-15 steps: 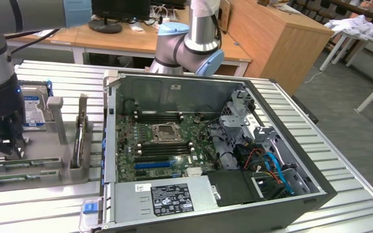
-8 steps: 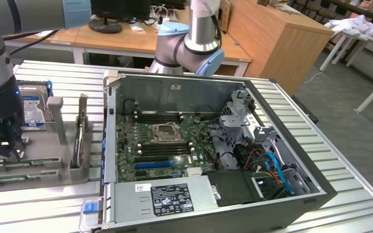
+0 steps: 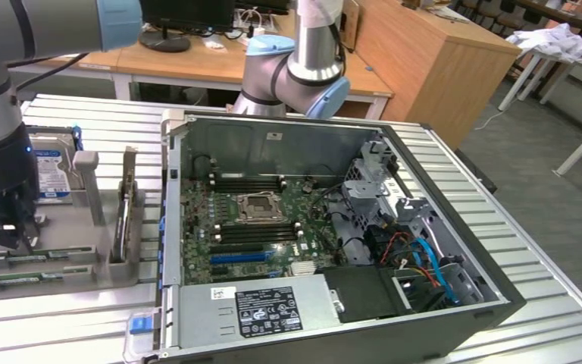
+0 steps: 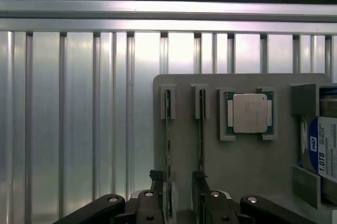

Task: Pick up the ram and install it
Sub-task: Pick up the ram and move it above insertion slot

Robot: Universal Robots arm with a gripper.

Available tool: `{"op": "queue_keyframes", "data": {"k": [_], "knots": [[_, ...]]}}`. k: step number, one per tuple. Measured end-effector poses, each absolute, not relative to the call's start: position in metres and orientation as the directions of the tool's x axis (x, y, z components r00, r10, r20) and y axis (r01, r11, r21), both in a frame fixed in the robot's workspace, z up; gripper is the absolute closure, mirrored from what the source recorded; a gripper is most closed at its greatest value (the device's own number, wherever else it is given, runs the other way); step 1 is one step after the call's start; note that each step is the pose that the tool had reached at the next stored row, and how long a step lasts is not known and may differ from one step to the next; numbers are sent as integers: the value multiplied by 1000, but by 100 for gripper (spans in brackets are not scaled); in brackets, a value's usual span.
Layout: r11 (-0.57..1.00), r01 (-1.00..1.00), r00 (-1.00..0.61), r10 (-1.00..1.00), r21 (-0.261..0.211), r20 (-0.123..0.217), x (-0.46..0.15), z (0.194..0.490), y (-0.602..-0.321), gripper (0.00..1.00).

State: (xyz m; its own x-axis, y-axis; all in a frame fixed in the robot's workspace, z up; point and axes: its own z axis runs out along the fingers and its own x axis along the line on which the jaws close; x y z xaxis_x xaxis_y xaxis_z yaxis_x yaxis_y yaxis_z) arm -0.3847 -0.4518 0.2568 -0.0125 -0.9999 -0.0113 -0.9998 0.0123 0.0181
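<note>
Standing on edge in a slot of the grey holder [image 4: 247, 171], the ram [image 4: 167, 129] waits beside a second stick [image 4: 200, 129], likely kept upright so its flat sides can be pinched. The gripper [image 4: 181, 203] hangs over both, jaws partly open and empty; the open computer case [image 3: 270, 136] sits beside the holder.

Open PC case [image 3: 261, 144], CPU [image 4: 250, 113], 1TB HDD [image 4: 327, 153], grey tray [image 4: 237, 166]

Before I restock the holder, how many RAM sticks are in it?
2: one RAM stick in the gray holder's edge slot, the other in the next slot, nearer the CPU.
</note>
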Motion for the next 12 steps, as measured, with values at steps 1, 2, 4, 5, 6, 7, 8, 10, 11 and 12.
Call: {"op": "queue_keyframes", "data": {"k": [1, 2, 4, 5, 6, 7, 8, 10, 11, 12], "knots": [[12, -1000, -12, -1000, 18, -11, -385, 255, -452, 64], [12, -1000, -13, -1000, 18, -11, -385, 254, -452, 64], [12, -1000, -13, -1000, 18, -11, -385, 251, -452, 64], [12, -1000, -13, -1000, 18, -11, -385, 250, -452, 64], [12, -1000, -12, -1000, 18, -11, -385, 248, -452, 64], [12, -1000, -13, -1000, 18, -11, -385, 247, -452, 64], [12, -1000, -12, -1000, 18, -11, -385, 246, -452, 64], [12, -1000, -12, -1000, 18, -11, -385, 244, -452, 64], [12, -1000, -13, -1000, 18, -11, -385, 243, -452, 64], [12, -1000, -13, -1000, 18, -11, -385, 242, -452, 64]]}}
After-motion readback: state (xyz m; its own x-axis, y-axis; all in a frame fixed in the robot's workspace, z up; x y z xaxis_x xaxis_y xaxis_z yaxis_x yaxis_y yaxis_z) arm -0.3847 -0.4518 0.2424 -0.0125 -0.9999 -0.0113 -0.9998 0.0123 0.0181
